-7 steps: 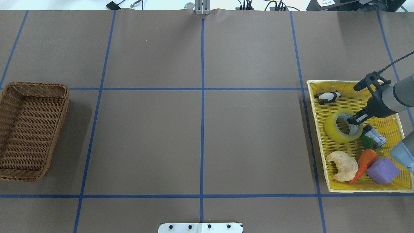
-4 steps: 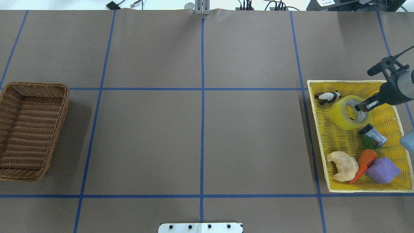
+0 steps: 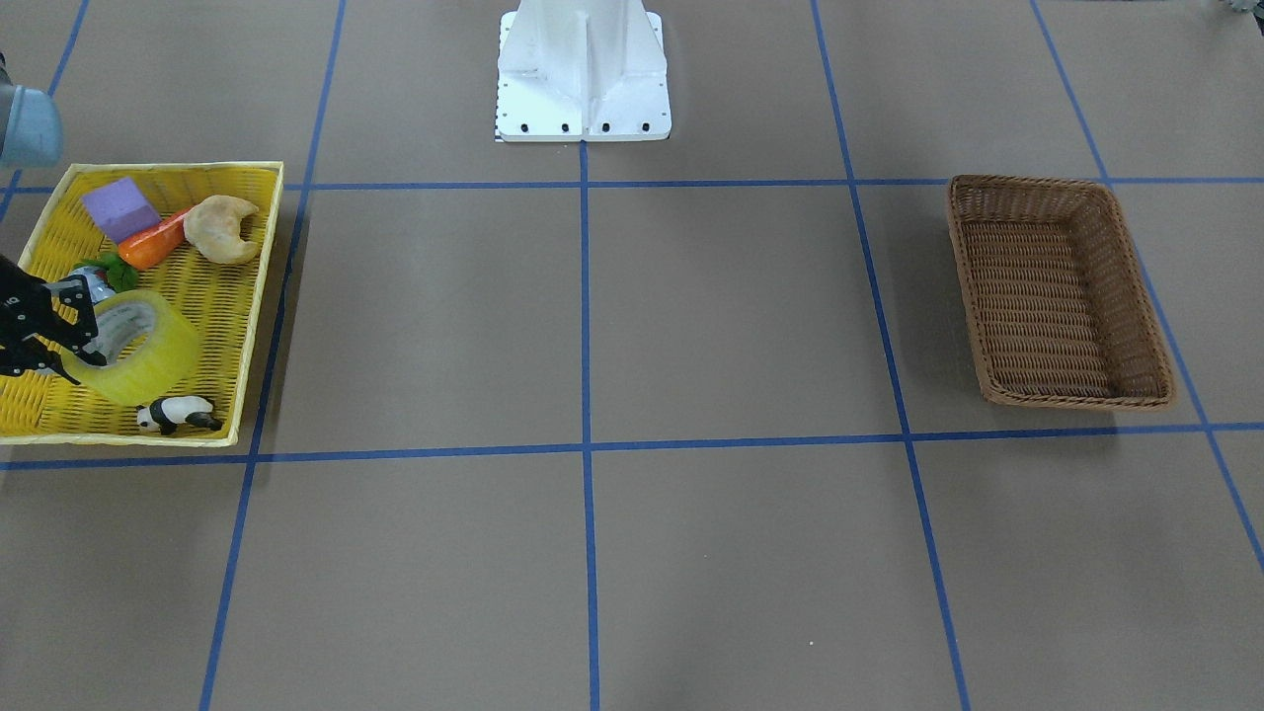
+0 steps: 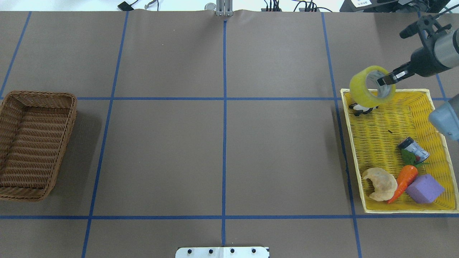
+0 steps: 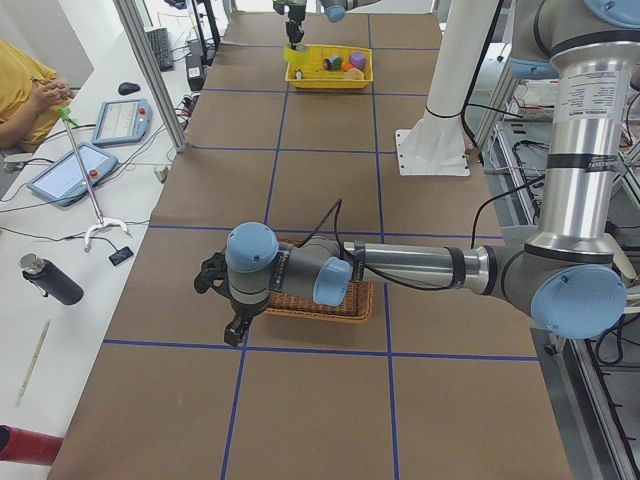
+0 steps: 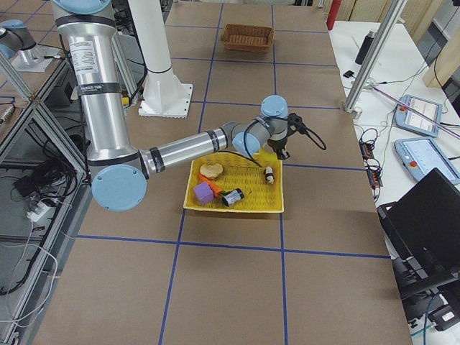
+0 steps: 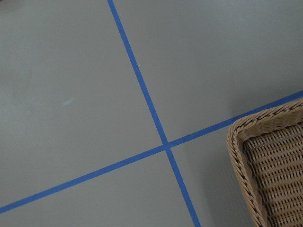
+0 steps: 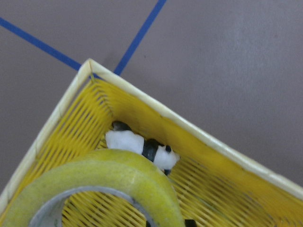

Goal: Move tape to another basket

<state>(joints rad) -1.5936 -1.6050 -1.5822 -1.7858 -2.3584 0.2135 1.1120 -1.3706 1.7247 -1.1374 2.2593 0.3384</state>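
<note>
Brown-paper counter (image 4: 279,154) with blue grid lines (image 4: 224,143). The tape (image 4: 360,89) hangs tilted in the air over the far corner of the yellow basket (image 4: 380,143). The right gripper (image 4: 383,80) is clamped on its ring wall, one finger inside the white core and the other outside (probably because the roll is too wide to span whole). In the right wrist view the panda figurine (image 3: 176,415) lies right under the roll; the height looks chosen to clear it and the rim. The small jar (image 4: 413,149), carrot (image 4: 405,181), croissant (image 4: 380,183) and purple block (image 4: 425,188) sit at the basket's near end, well apart from the roll.

The target wicker basket (image 4: 28,143) sits at the counter's opposite end, nothing in it. The left gripper (image 5: 234,332) hovers just beside it, wide open. My read: the carry is barely begun, and a handover or drop mid-counter may be needed.
</note>
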